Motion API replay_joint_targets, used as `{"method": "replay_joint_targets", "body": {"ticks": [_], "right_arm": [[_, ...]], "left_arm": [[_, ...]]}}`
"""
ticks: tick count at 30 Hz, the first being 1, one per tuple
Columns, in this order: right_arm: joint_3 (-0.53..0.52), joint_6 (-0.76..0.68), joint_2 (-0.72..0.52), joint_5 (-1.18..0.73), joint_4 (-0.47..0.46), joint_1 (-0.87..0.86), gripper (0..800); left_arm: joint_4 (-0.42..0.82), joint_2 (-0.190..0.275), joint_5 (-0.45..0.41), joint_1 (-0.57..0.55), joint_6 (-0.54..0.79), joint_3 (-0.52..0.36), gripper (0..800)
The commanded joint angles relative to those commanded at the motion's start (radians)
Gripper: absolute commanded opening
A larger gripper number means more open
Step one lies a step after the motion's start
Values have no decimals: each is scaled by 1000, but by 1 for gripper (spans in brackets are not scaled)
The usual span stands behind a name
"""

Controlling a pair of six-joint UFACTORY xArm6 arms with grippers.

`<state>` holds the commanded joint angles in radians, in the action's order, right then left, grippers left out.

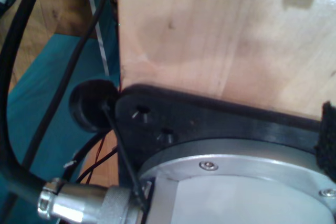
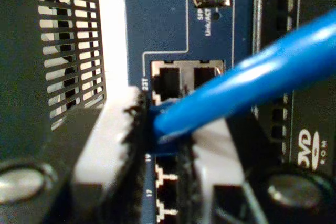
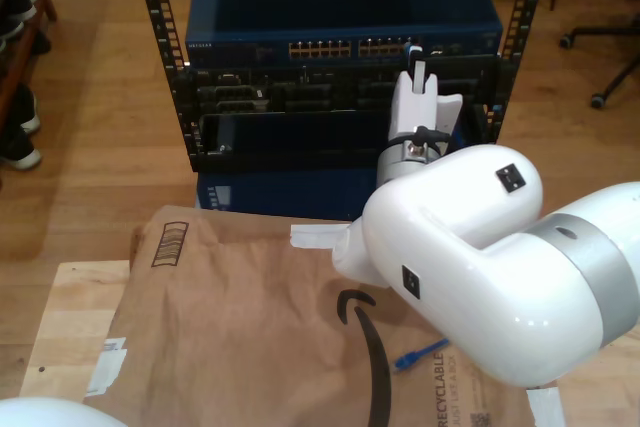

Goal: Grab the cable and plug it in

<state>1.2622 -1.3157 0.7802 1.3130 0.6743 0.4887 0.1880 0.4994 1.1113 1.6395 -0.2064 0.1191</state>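
Thin bright-blue cable (image 2: 252, 80), pinched at its plug end between the white pads of my second gripper (image 2: 163, 129), right in front of the dark-blue switch (image 3: 340, 42) ports. Could miss the hole, tilt, or slip. My first gripper: empty and idle. Other plug (image 3: 405, 359) lying on the brown paper surface (image 3: 240, 327).

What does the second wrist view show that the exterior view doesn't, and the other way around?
Second wrist view: my second gripper, jaws pinching the cable at its plug, facing open ports, near a DVD-ROM label. Exterior view: the cable's far end lying on brown paper, and the rack. Both: the blue switch and the cable.
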Motion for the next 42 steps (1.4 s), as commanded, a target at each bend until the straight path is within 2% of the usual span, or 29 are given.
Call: {"method": "replay_joint_targets", "body": {"ticks": [42], "right_arm": [[34,2,21,0,2,-17,0]], "left_arm": [[0,0,0,2,0,0,800]]}}
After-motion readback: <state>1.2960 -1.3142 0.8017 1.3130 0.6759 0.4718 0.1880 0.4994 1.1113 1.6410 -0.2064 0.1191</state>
